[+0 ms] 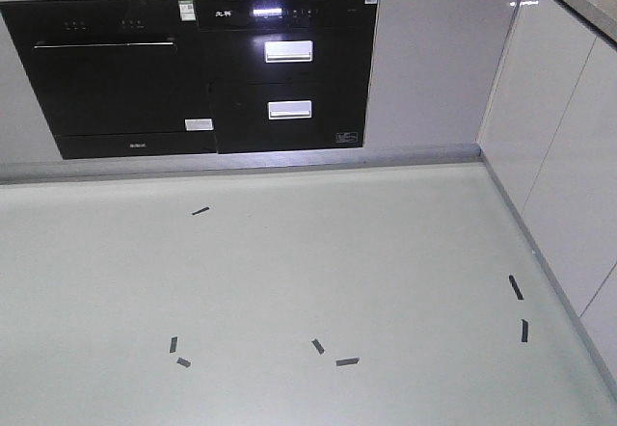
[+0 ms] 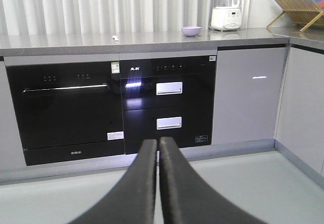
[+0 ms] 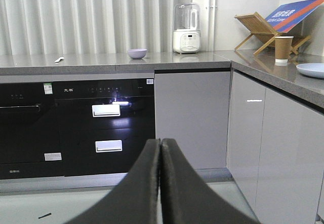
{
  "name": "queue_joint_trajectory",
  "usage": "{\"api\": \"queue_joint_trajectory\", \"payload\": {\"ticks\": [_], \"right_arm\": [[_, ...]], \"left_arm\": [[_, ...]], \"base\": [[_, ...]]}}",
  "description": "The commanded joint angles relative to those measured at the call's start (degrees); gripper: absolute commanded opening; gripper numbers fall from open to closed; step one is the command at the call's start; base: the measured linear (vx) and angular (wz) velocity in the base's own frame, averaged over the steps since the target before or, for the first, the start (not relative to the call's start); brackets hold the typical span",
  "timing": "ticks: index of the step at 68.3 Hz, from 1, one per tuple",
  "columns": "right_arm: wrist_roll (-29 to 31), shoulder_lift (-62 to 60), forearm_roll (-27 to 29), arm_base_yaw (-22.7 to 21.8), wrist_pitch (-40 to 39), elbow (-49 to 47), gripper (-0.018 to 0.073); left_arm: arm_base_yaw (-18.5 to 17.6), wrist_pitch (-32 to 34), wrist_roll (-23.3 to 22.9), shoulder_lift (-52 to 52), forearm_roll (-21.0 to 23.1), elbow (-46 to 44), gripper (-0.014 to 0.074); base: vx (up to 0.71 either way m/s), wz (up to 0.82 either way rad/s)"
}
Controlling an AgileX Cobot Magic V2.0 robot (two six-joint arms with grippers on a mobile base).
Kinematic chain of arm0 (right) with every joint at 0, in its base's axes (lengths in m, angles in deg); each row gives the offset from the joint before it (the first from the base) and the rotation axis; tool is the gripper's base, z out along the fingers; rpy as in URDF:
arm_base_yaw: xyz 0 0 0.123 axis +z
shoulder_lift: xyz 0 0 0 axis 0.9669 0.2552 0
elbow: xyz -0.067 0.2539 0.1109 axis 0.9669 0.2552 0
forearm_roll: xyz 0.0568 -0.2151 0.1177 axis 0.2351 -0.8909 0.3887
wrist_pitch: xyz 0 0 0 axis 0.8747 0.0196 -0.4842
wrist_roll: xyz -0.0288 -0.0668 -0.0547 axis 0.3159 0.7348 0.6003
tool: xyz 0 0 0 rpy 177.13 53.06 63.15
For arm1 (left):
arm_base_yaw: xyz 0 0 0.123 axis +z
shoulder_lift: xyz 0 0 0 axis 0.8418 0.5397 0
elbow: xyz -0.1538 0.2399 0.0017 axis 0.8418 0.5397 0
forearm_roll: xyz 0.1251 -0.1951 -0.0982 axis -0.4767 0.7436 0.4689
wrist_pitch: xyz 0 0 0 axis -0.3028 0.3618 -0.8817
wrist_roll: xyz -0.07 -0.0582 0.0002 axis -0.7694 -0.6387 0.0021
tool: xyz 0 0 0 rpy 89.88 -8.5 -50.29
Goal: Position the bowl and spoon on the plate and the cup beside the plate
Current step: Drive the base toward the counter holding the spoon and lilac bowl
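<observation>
Pincers: my left gripper [image 2: 158,142] and right gripper [image 3: 160,142] both closed, empty, well short of the goods; bowl [image 3: 136,53] and spoon [image 3: 59,59] sit ahead on the back counter [image 3: 101,62], plate [image 3: 311,70] and cup [image 3: 283,49] on the side counter [image 3: 263,68], nearer my right arm.

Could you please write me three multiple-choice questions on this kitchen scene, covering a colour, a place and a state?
1. What colour is the small round plastic bowl? A) lavender B) red C) black
2. Where is the tall brown paper cup? A) inside the bowl B) on the grey counter near the flat pale blue plate C) on the plate
3. How is the right tool? A) wide open B) shut on the cup C) shut, empty

Answers: A, it looks pale purple in both wrist views; B, it stands upright on the counter; C, it is closed with nothing held.
</observation>
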Motion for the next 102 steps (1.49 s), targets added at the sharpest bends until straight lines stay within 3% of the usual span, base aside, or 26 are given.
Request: {"api": "queue_joint_trajectory", "payload": {"ticks": [1,102], "right_arm": [[0.4,-0.4,-0.2,-0.1,-4.1,0.5,-0.001],[0.5,-0.4,-0.2,-0.1,-4.1,0.5,-0.001]], "left_arm": [[0.2,4.0,-0.6,-0.8,0.4,-1.0,-0.0006],[0.1,4.0,-0.6,-0.8,0.4,-1.0,-0.0006]], "base": [[0.0,0.0],[0.11,0.03]]}}
